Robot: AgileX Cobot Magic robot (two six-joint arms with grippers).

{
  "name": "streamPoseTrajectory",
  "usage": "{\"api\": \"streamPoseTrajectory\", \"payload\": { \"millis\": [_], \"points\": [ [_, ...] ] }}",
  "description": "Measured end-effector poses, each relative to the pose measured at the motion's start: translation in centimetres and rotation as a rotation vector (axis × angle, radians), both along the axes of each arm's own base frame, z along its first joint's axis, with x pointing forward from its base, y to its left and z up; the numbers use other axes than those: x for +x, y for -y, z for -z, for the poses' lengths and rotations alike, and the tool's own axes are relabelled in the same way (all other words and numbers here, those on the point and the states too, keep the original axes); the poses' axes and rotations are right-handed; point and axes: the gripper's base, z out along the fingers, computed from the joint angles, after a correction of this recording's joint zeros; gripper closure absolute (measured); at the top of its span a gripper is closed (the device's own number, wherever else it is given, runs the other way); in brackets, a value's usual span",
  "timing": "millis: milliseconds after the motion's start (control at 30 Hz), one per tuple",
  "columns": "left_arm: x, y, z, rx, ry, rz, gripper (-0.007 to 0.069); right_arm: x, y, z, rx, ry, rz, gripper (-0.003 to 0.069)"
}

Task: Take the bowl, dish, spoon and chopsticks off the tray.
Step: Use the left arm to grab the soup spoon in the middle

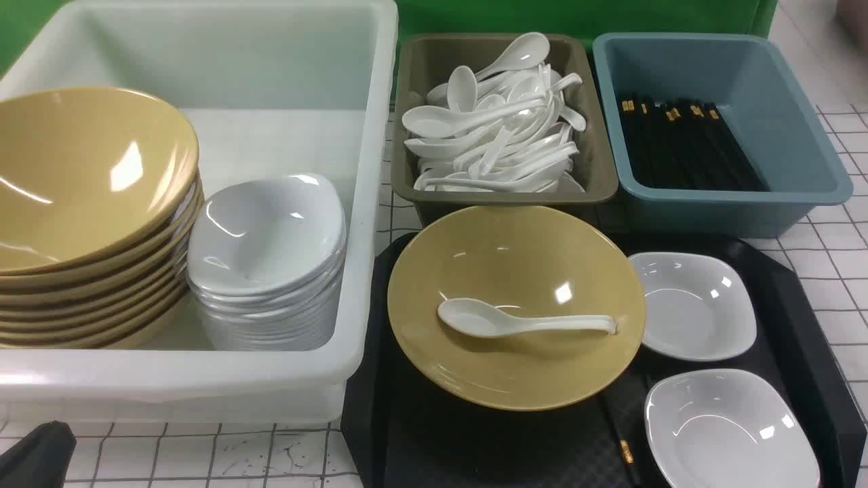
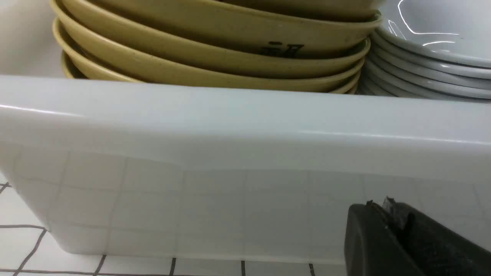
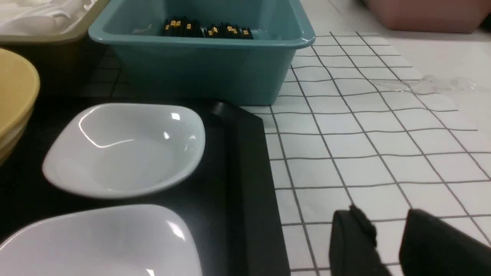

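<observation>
Front view: a black tray (image 1: 475, 454) with clipped corners and a diamond-textured floor is sitting at the lower right of the frame, on a white cloth (image 1: 834, 271) ruled with dark grid lines. The bowl (image 1: 515, 264), wide, shallow and glossy mustard, is filling the tray's left half. The white spoon (image 1: 522, 324) is lying inside it, scoop to the left. Two squarish, glossy white dishes are sitting along the tray's right side, the far dish (image 1: 692, 305) and the near dish (image 1: 732, 427). The chopsticks (image 1: 626, 452) are showing as a thin black line with a gold band, running out from under the bowl's rim beside the near dish. At left, a milky plastic bin (image 1: 369, 203) is holding a bowl stack (image 1: 81, 203) and a dish stack (image 1: 264, 271). Up top, an olive tub (image 1: 407, 169) is carrying a spoon heap (image 1: 495, 135) and a blue tub (image 1: 780, 115) is carrying black sticks (image 1: 678, 149). A green backdrop (image 1: 583, 13) is closing off the scene.

Left wrist view: the left gripper (image 2: 399, 234) is hanging just in front of the bin's smooth outer wall, fingers pressed together, gripping nothing.

Right wrist view: the right gripper (image 3: 383, 230) is hovering over the cloth just beside the tray's raised rim, fingers spread, grid lines showing between them.
</observation>
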Motion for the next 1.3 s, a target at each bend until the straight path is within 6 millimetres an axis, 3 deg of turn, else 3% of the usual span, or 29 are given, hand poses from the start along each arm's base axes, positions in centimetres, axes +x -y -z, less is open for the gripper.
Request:
{"api": "streamPoseTrajectory", "payload": {
  "millis": [1133, 1233, 1300],
  "points": [
    [0.0, -0.1, 0.0, 0.034, 0.002, 0.003, 0.0636, 0.0, 0.0, -0.1, -0.003, 0.010, 0.000, 0.0423],
    [0.1, 0.0, -0.2, 0.020, 0.022, 0.003, 0.0636, 0.1, 0.0, -0.2, -0.004, 0.022, 0.001, 0.0423],
    [0.2, 0.0, -1.1, 0.012, 0.125, 0.004, 0.0636, 0.3, 0.1, -0.7, -0.014, 0.095, 0.007, 0.0423]
  ]
}}
